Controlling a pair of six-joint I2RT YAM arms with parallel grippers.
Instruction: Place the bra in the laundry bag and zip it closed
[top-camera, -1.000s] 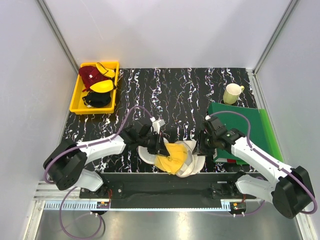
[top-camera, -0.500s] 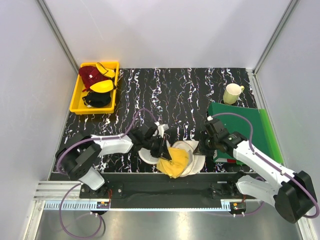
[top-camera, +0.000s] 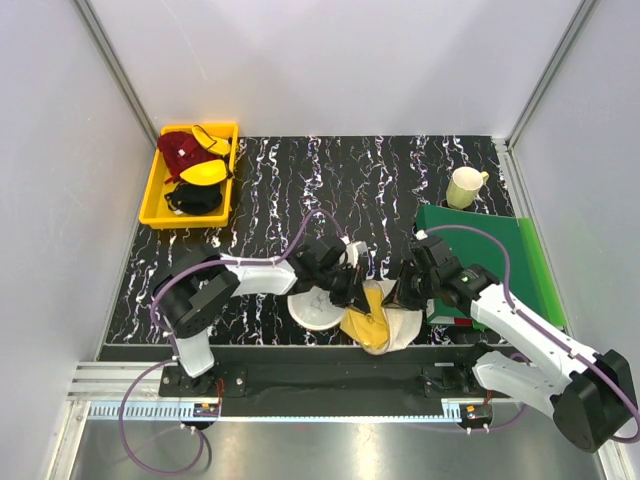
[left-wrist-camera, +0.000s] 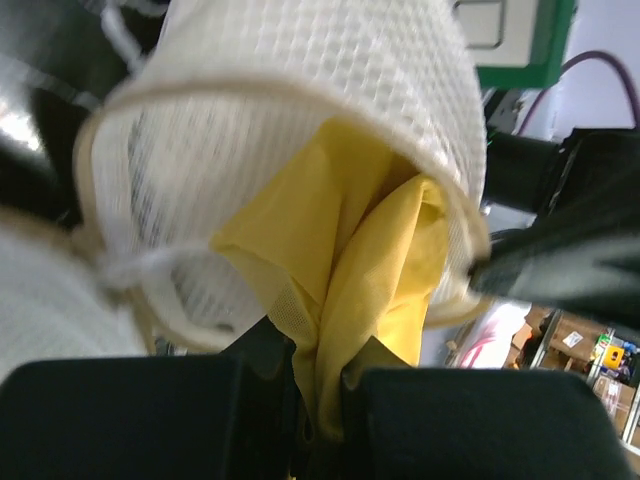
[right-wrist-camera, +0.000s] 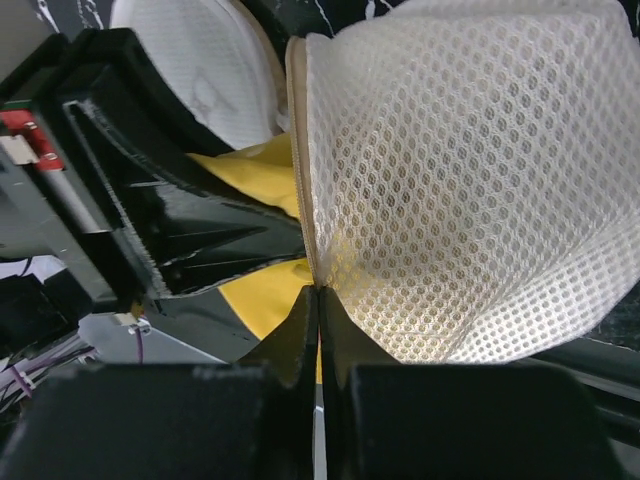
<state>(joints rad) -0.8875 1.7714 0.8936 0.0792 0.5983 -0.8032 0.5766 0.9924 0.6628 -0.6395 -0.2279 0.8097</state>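
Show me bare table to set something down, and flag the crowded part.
Bare: the table between bin and mug, back middle; also the strip on the bin's near side. Crowded: near centre, where the left gripper pinches the bra and the right gripper the bag. A green board fills the right.

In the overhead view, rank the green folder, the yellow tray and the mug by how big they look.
1. green folder, largest, even though partly covered
2. yellow tray
3. mug, clearly smallest
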